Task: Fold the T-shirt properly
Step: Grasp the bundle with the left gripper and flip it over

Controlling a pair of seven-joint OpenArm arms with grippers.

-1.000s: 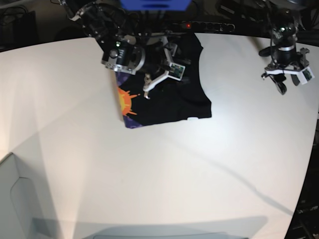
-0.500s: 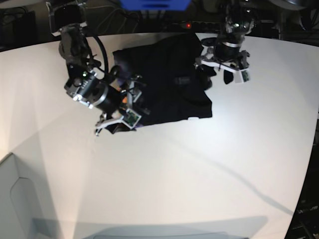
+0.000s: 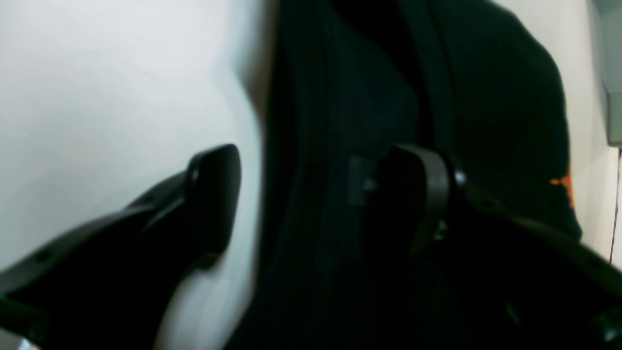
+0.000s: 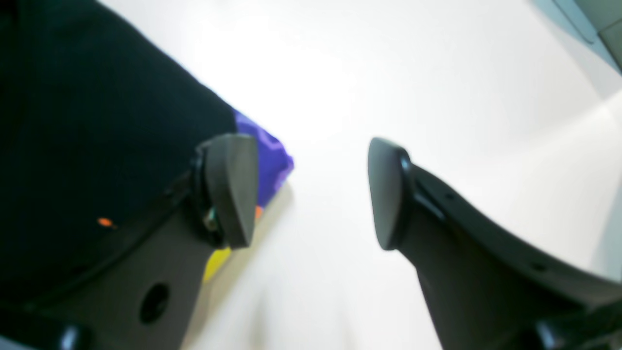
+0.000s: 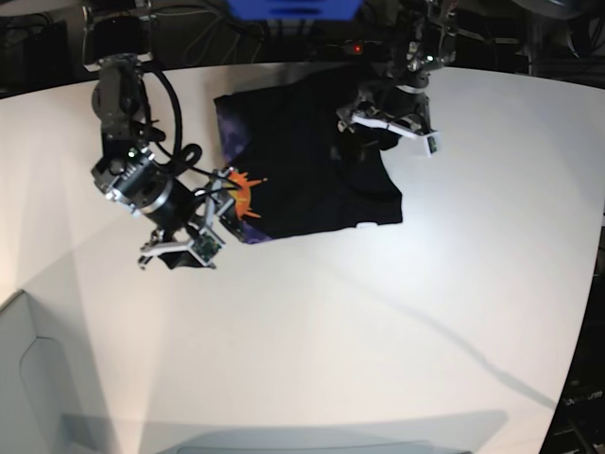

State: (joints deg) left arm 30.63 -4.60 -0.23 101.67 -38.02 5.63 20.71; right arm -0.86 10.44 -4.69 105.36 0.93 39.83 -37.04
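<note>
Base view: the T-shirt (image 5: 312, 151) lies partly folded toward the far middle of the white surface (image 5: 378, 322), a dark, roughly rectangular mass with its near edge running straight across. At its corner nearest my right arm, the orange sunburst and purple-blue print (image 5: 244, 203) shows from under the black cloth. My right gripper (image 5: 180, 248) hangs just off that printed corner, over bare surface, with its fingers spread apart and nothing between them. My left gripper (image 5: 392, 128) sits over the opposite side of the shirt, by its far corner, likewise spread and empty.

Right wrist view: the black cloth (image 4: 87, 121) fills the side beyond one finger, and the purple corner of the print (image 4: 269, 158) peeks out beside that finger's tip, with flecks of orange and yellow under it. The other finger stands over plain white surface (image 4: 388, 73). The gap between the two is wide and shows only surface besides that purple corner.

Left wrist view: the picture is blurred, but one finger (image 3: 214, 194) appears to stand over the white surface (image 3: 107, 87) just beside the shirt's edge, while the other is seen against the dark cloth (image 3: 500, 107). Whether either finger touches the fabric I cannot tell. A sliver of orange print (image 3: 563, 187) shows at the shirt's far edge.
</note>
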